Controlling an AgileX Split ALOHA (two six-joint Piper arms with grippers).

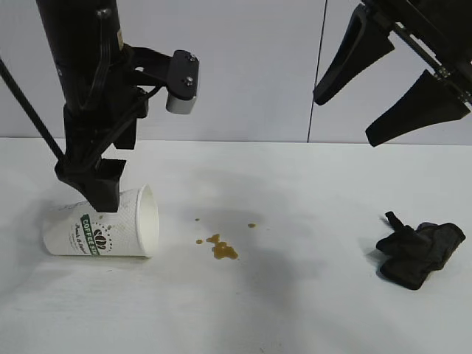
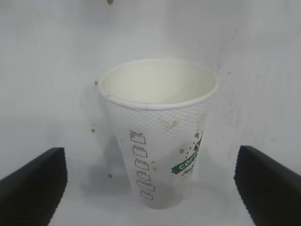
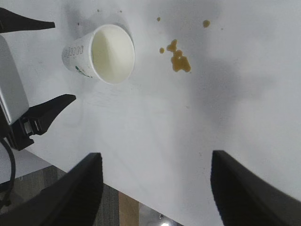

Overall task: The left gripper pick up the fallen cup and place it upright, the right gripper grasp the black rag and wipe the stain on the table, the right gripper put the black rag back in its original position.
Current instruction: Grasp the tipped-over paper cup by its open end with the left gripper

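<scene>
The cup (image 1: 103, 230) lies on its side on the table (image 1: 295, 184), mouth toward the stain (image 1: 220, 248). My left gripper (image 1: 103, 198) is lowered over the cup's middle. In the left wrist view it (image 2: 149, 155) is open wide, with one finger on each side of the cup (image 2: 157, 94) and not touching it. My right gripper (image 1: 343, 119) is open and empty, held high at the back right, above the black rag (image 1: 417, 251). The right wrist view shows the right gripper (image 3: 155, 155), the cup (image 3: 113, 52) and the stain (image 3: 178, 59).
Small brown specks (image 2: 93, 130) lie on the table beside the cup. The table's edge (image 3: 141, 188) and the floor beyond it show between the right gripper's fingers. A grey wall stands behind the table.
</scene>
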